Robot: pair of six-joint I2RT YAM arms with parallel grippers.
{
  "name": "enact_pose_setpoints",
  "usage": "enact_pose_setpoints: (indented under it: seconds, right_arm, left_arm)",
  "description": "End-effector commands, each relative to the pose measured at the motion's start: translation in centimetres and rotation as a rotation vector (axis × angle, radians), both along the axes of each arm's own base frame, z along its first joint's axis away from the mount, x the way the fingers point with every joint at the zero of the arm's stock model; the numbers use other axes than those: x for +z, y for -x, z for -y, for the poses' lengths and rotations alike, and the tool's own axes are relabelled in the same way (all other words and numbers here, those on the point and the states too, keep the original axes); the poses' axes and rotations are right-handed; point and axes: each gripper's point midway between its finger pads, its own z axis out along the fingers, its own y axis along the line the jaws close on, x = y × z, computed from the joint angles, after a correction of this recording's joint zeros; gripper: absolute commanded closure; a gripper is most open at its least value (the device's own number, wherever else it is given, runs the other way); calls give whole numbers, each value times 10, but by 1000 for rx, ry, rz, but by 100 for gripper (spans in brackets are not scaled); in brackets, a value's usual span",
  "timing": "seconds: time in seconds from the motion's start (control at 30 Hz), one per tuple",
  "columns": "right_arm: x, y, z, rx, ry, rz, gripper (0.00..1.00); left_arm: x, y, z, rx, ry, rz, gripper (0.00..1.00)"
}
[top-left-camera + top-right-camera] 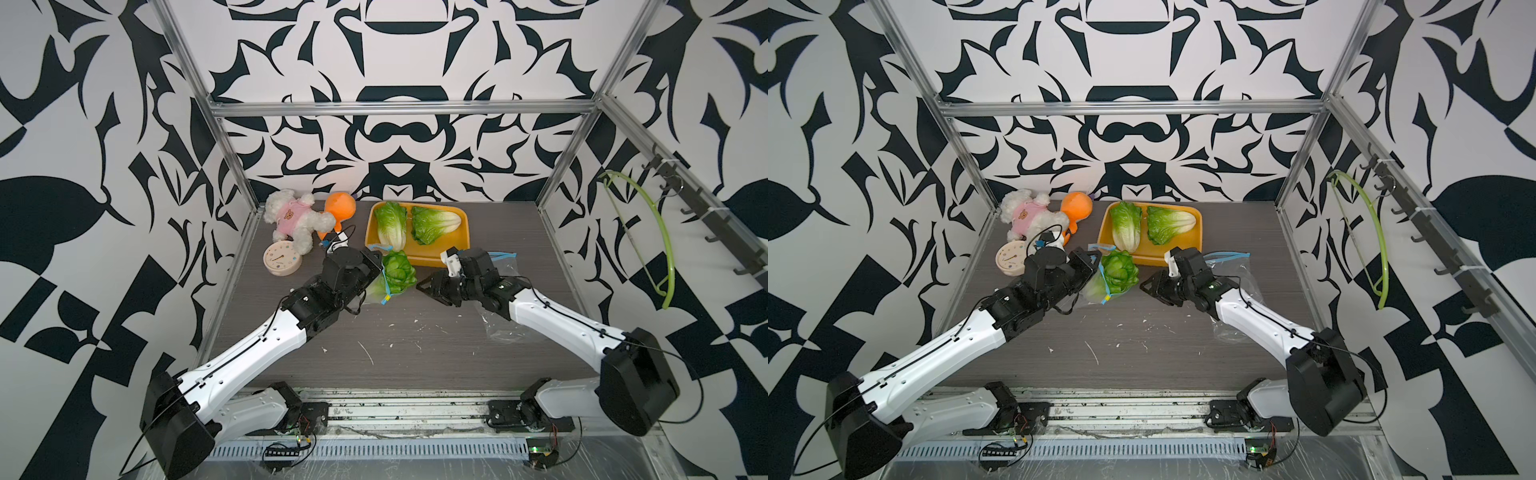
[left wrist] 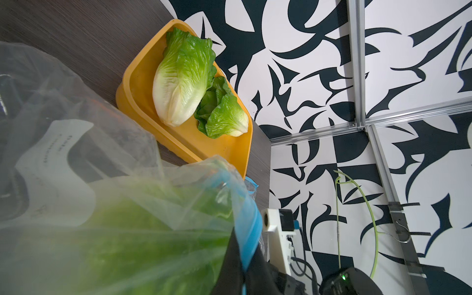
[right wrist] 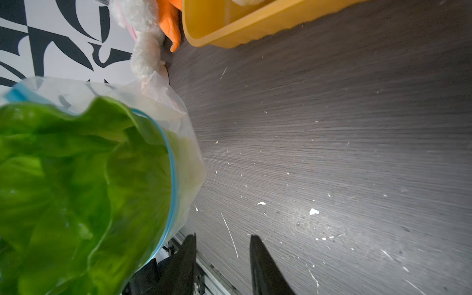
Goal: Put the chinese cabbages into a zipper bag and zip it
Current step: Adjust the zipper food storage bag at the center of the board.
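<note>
Matt, dark grey wood-grain desk (image 1: 415,345), flecked with white; smooth yellow plastic tray (image 1: 455,245) with a soft gloss. The crinkly green chinese cabbages (image 2: 181,76) show a waxy sheen. The clear, creased thin-plastic zipper bag (image 2: 194,178) glints. Fluffy white plush dog (image 1: 291,220); brushed aluminium frame (image 1: 399,109).

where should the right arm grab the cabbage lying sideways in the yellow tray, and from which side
Across its thick middle, from straight above. The cabbage lies flat, pale base toward the robot's right, so fingers closing front to back span its short width. The tray wall and the neighbouring cabbage probably block a sideways approach.
</note>
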Motion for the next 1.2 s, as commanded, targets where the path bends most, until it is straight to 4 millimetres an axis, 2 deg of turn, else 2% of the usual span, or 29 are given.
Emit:
enact_pose_setpoints:
  seconds: [0.0,0.23,0.43,0.6,0.77,0.97,1.1,1.17]
  right_arm:
    - [34,-6,-19,32,-125,67,65]
    - [38,-6,-21,36,-135,81,66]
    - [46,-7,-7,9,-57,148,66]
    - [47,-12,-25,48,-130,109,67]
    - [45,-17,-30,43,-156,99,70]
    - [35,-22,-38,38,-194,59,73]
    - [30,-26,-41,37,-191,60,80]
    - [30,-26,-43,46,-195,63,89]
  left_arm:
    - [13,-2,-1,6,36,37,100]
    - [12,-2,2,-1,39,32,100]
    - [12,-2,3,-4,40,31,100]
    - [15,-3,3,-5,48,36,100]
    - [15,-2,6,-15,66,31,100]
    - [21,-1,8,-23,91,38,100]
    - [23,-1,10,-32,97,41,100]
    - [22,-1,9,-30,94,41,100]
